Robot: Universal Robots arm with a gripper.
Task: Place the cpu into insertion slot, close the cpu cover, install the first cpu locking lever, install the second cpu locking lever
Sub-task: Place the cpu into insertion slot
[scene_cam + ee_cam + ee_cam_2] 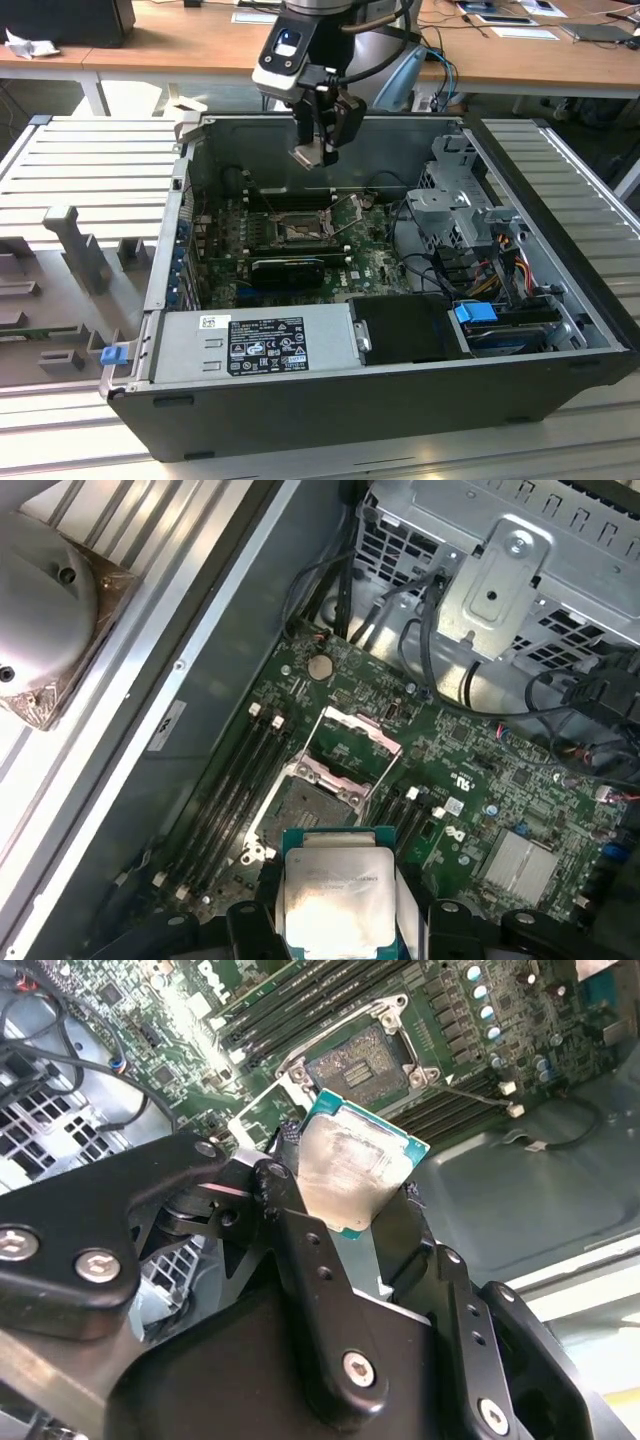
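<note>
My black two-fingered gripper [350, 1185] is pinching the cpu [355, 1175], a flat square pale-silver chip with a green rim, by two opposite edges. I have it above the open dark-grey computer case [400, 410]. In the exterior view the chip hangs at twelve o'clock from the insertion slot [298, 232], a dark-framed square socket on the green motherboard [375, 260], and is well apart from it. The cpu cover [362, 727], a thin silvery frame plate, seems swung open just beside the socket.
</note>
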